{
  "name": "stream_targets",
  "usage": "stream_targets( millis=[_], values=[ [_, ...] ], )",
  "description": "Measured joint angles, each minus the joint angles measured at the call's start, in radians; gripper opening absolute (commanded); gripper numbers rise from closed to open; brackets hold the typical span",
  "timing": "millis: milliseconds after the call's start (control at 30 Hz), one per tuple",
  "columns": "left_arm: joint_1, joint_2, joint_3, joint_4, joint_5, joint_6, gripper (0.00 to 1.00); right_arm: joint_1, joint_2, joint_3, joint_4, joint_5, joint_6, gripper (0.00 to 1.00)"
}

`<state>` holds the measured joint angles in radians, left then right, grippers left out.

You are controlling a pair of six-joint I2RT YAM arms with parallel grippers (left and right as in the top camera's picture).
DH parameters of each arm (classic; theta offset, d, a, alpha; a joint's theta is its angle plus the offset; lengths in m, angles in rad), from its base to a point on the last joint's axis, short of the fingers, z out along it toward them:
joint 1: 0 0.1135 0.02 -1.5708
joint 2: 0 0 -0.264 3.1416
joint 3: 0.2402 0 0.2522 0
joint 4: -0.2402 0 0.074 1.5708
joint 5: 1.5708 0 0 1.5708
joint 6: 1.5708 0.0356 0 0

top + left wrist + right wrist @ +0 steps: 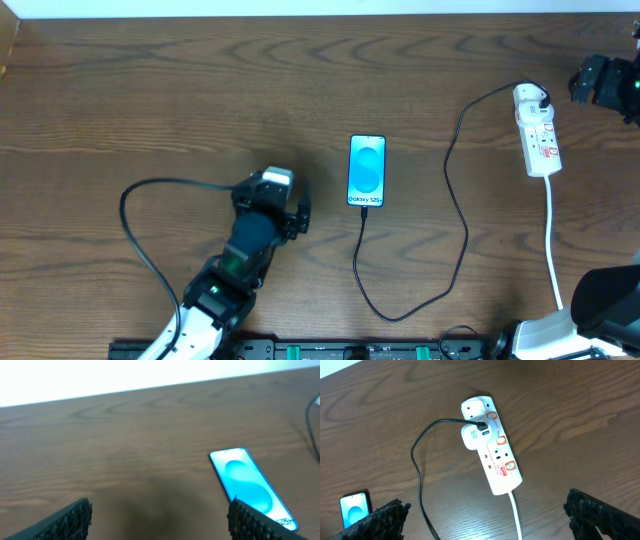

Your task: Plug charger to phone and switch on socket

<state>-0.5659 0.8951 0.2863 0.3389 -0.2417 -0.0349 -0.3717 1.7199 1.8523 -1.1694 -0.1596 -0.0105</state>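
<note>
Phone [367,171] lay screen-up mid worktop [150,90], lit. Charger [465,235] tip sat in its bottom edge, other end at adapter [474,435] on socket [537,130], far right. Left tool [160,520] and right tool [490,517] both had fingers wide apart, gripping nothing.

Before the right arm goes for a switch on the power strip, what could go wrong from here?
The right fingers hang open above the power strip. The black cable leaves the adapter beside the red switches, so a press could snag it.
The strip lies loose on the table, so a sideways push may slide it.
The left fingers are near the phone, and a nudge might loosen the cable there.
</note>
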Motion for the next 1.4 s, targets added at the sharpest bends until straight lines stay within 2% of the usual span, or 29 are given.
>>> stream_targets(
  millis=[167,567,867,1000,1133,1400],
  values=[
    [0.079,-0.093,-0.114,0.1,0.007,0.017,0.86,0.0,0.0,0.0,0.0,0.0,0.0,0.99],
    [0.301,-0.404,-0.249,0.113,0.1,0.026,0.86,0.0,0.0,0.0,0.0,0.0,0.0,0.99],
    [0.422,-0.644,-0.28,-0.139,0.174,0.032,0.86,0.0,0.0,0.0,0.0,0.001,0.0,0.99],
    [0.46,-0.76,-0.275,-0.343,0.193,0.032,0.86,0.0,0.0,0.0,0.002,0.001,0.0,0.99],
    [0.478,-0.831,-0.266,-0.365,0.214,0.034,0.86,0.0,0.0,0.0,0.0,0.0,0.0,0.99],
    [0.484,-0.834,-0.265,-0.367,0.215,0.033,0.86,0.0,0.0,0.0,0.0,0.0,0.0,0.99]
  ],
)
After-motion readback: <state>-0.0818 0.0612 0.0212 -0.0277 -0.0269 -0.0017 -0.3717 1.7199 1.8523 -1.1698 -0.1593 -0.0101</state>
